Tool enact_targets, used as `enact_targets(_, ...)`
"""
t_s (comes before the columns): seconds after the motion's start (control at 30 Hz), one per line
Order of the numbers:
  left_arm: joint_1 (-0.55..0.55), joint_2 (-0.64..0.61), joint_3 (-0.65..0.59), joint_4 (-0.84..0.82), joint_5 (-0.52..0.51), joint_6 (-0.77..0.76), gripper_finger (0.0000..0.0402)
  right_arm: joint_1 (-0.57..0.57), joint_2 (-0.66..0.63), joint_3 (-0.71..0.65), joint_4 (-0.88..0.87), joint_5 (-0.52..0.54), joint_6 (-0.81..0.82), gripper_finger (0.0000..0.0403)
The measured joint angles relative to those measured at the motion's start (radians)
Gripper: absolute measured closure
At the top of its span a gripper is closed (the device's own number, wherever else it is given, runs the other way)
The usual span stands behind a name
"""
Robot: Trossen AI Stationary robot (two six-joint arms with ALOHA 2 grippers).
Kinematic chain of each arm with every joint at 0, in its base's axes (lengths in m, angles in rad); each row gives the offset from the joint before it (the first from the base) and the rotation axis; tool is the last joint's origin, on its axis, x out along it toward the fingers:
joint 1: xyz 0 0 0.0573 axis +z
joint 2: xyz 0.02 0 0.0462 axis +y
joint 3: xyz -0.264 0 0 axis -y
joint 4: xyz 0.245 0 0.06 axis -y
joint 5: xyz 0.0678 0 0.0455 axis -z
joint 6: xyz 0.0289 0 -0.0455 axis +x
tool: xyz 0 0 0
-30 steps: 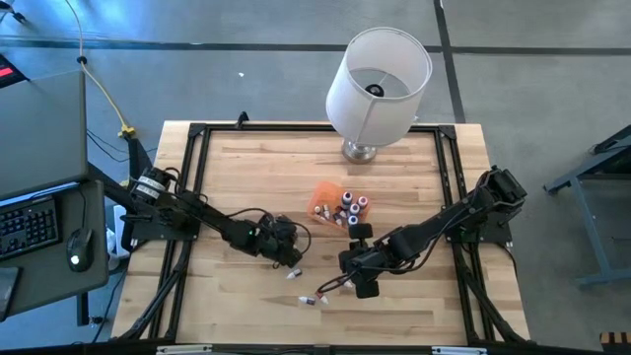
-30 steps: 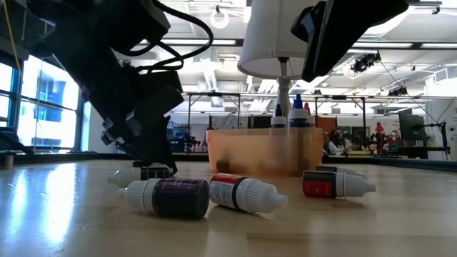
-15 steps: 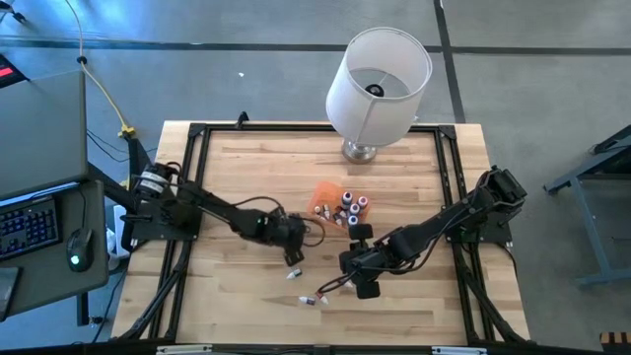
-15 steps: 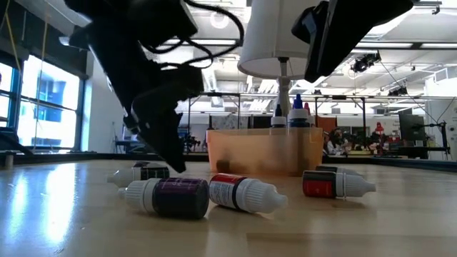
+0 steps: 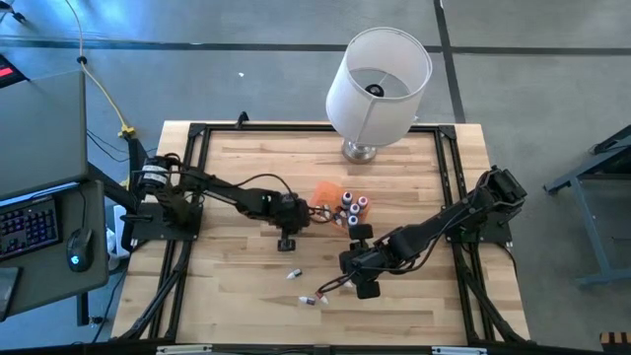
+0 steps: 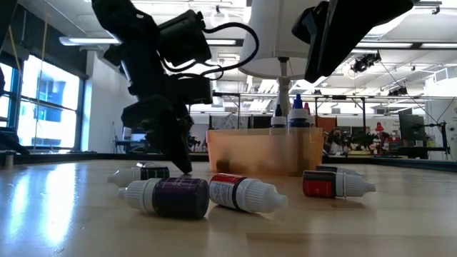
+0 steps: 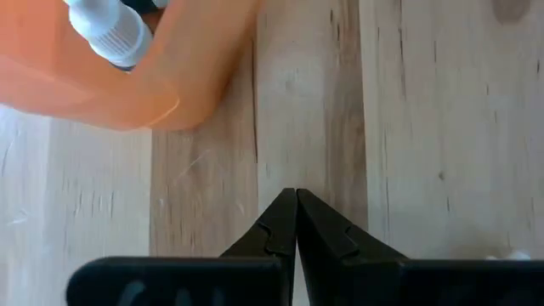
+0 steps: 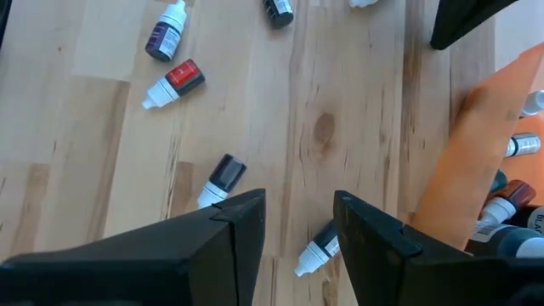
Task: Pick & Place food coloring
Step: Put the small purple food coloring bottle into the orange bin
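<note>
Several tiny food coloring bottles lie on their sides on the wood: two [image 5: 294,273] [image 5: 314,299] toward the near edge, and in the low view a purple-labelled one [image 6: 171,196], a red one [image 6: 246,193] and another red one [image 6: 335,183]. More bottles [image 5: 350,205] stand in the orange box [image 5: 325,195]. My left gripper [image 5: 289,237] [image 7: 295,195] is shut and empty, pointing down at bare wood just short of the orange box [image 7: 127,76]. My right gripper [image 5: 361,284] [image 8: 299,212] hangs open above loose bottles [image 8: 221,178] [image 8: 319,246], touching none.
A lamp with a white shade [image 5: 380,74] stands at the table's far edge behind the orange box. A black frame [image 5: 192,187] runs along the table's sides. Bare wood lies toward the near edge and between the two arms.
My left gripper has moved away from a small white-capped bottle lying on the table, going toward the far edge and the orange box as its arm stretched out. That bottle and the others lie where they did.
</note>
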Motion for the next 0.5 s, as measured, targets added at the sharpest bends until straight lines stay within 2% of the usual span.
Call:
enact_targets(0.2,0.019,0.0,0.0,0.012,0.019,-0.03,0.0396,0.0,0.0,0.0,0.0,0.0,-0.004,0.027)
enact_targets(0.37,0.019,0.003,0.0,0.008,0.11,-0.082,0.0396,0.0,0.0,0.0,0.0,0.0,-0.002,0.027)
enact_targets(0.5,0.017,0.004,0.001,-0.01,0.089,-0.074,0.0396,0.0,0.0,0.0,0.0,0.0,-0.004,0.0269)
